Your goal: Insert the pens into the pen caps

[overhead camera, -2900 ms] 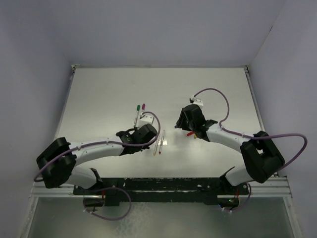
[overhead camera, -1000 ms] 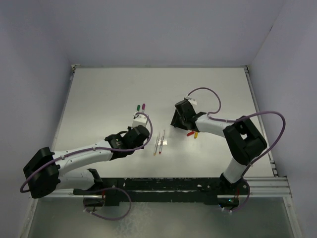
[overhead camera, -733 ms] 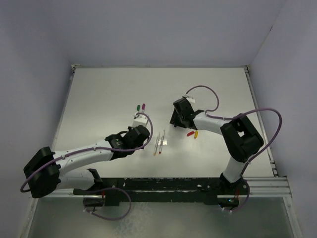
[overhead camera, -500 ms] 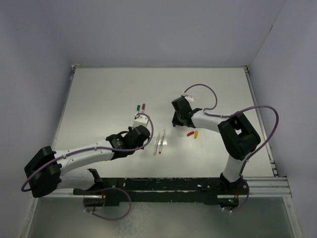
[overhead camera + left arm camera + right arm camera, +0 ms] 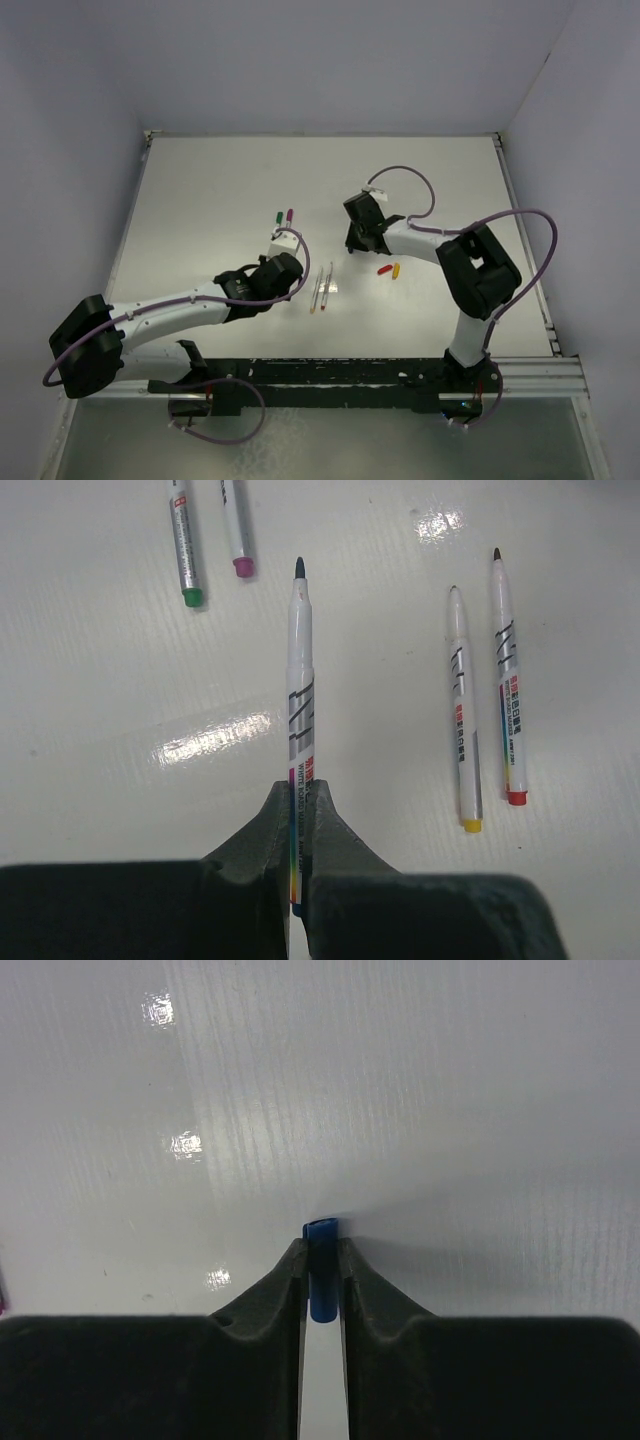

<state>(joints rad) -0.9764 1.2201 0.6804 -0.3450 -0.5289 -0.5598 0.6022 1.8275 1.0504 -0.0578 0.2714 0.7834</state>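
- Reference object: the yellow-ended pen (image 5: 316,292) is laid uncapped on the white bench (image 5: 200,190). The red-ended pen (image 5: 327,285) is laid just beside it on the right, roughly parallel and not touching.
- The left claw (image 5: 297,798) is shown just left of the yellow-ended pen. Its jaws are clamped on the rear of the held pen (image 5: 299,670), whose bare dark tip is pointed away from the claw.
- The green-ended pen (image 5: 181,545) and purple-ended pen (image 5: 236,530) are laid side by side beyond the yellow-ended pen, to its left.
- The right claw (image 5: 321,1250) is shown beyond and right of the yellow-ended pen. Its jaws are narrow, and the blue cap (image 5: 321,1285) is gripped between them. Whether the cap touches the bench cannot be told.
- The red cap (image 5: 382,269) and yellow cap (image 5: 396,269) are laid close together, right of the yellow-ended pen.
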